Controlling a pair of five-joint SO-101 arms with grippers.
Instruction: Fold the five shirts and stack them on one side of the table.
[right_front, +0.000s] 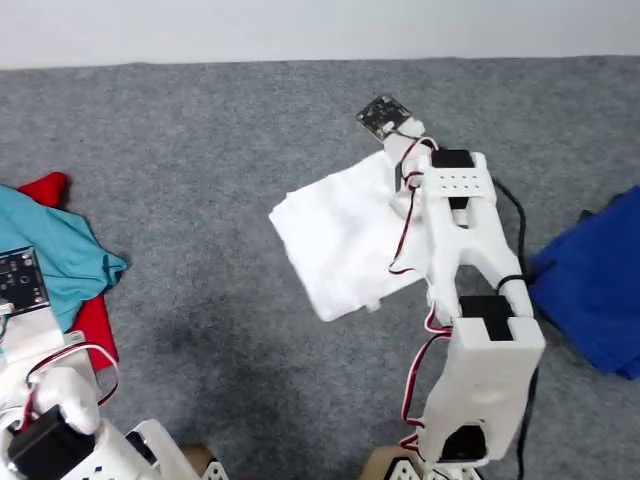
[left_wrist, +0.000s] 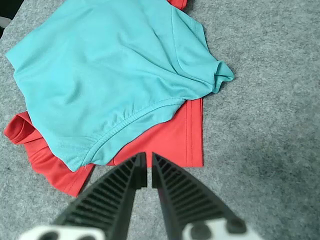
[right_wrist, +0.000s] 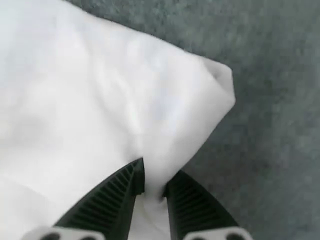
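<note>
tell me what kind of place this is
Probably a robot test bench for folding laundry, not a home: a table covered in grey felt, two white robot arms, and a white shirt, teal shirt and blue shirt laid out.

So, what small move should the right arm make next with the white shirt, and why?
Probably keep low and tug the pinched edge outward a little to straighten the folded white shirt, then let go. The right arm has its jaws closed on cloth near a corner, and the shirt lies alone mid-table with uneven edges.
</note>
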